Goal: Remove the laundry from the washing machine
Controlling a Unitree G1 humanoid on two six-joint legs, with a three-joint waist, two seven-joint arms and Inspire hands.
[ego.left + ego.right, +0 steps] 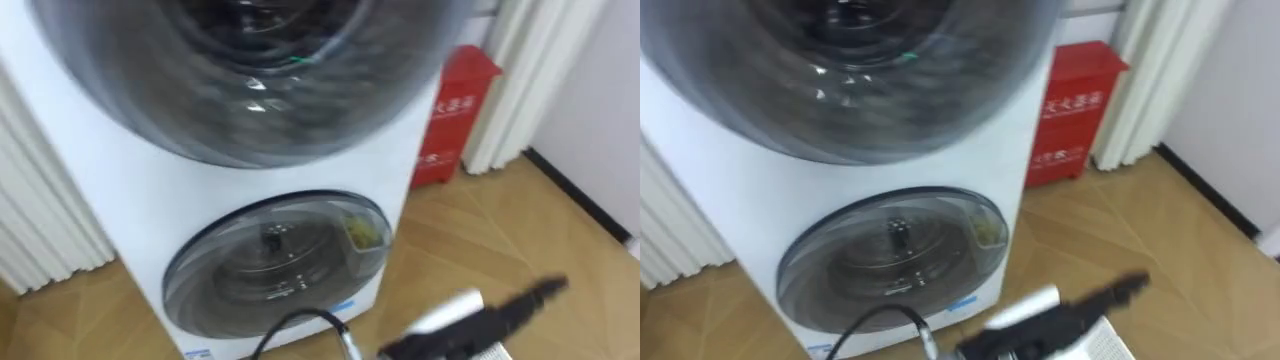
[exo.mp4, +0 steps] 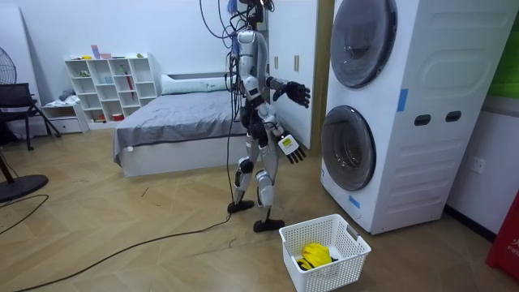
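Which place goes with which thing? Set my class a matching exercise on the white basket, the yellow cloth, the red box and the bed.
Things:
1 white basket
2 yellow cloth
3 red box
4 bed

Places:
A behind the robot
B inside the basket
C on the floor in front of the washing machine
D to the right of the washing machine in the eye views

Pairs: 1-C; 2-B; 3-D; 4-A
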